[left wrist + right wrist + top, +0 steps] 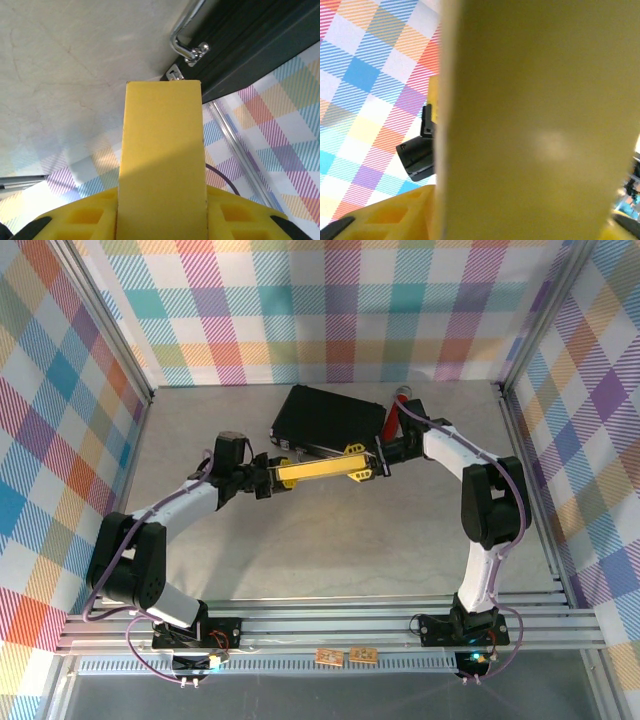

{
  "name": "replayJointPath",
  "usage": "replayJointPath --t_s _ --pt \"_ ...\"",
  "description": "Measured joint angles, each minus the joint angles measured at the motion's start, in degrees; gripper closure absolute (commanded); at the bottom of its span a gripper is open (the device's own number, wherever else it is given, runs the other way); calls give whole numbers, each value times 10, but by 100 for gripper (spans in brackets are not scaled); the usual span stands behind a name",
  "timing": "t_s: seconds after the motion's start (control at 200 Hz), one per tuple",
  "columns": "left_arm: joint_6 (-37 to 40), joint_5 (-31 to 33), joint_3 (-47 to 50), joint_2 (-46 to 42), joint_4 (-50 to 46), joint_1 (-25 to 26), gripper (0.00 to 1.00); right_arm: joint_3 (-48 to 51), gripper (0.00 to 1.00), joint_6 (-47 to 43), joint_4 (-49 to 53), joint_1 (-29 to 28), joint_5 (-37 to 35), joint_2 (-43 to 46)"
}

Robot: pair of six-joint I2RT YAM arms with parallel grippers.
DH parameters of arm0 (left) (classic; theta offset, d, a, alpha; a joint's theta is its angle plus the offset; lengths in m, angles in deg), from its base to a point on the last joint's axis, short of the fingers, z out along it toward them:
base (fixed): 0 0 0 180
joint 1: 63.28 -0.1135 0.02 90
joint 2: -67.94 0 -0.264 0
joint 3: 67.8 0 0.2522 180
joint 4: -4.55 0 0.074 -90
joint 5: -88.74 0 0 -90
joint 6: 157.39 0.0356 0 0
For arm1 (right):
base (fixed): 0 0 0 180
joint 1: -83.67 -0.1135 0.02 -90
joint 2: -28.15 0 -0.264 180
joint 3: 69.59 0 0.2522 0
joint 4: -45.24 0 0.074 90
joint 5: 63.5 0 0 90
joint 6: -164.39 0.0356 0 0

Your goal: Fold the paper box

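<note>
Stretching between left gripper [268,478] and right gripper [373,465], the paper box [315,471] lies level

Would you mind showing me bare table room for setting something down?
Free: the table stretch between the paper box and the near rail; the far-left corner beside the black case. Crowded: the middle, where left gripper and right gripper flank that box.

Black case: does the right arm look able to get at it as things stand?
Probably, though not freely. The black case lies just beyond the right gripper with nothing between them, but that gripper is at one end of the paper box, which spans to the left gripper.
</note>
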Motion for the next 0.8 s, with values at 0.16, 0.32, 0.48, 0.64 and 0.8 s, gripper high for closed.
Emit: replayJointPath --t_s 0.16,0.32,0.48,0.64,0.8 --pt "0 2 -5 -15 -62 0 80 -49 28 -70 57 6 -34 -1" --pt "12 3 -12 -35 -132 -13 80 -52 27 -135 100 27 -73 24" --pt "55 6 -12 -37 -219 -26 80 -15 29 -202 98 65 -124 100" --pt "102 8 -12 -29 -284 -34 81 36 44 -288 80 76 -205 205" --pt "137 13 -4 -10 -310 -46 81 108 51 -408 43 34 -306 301"
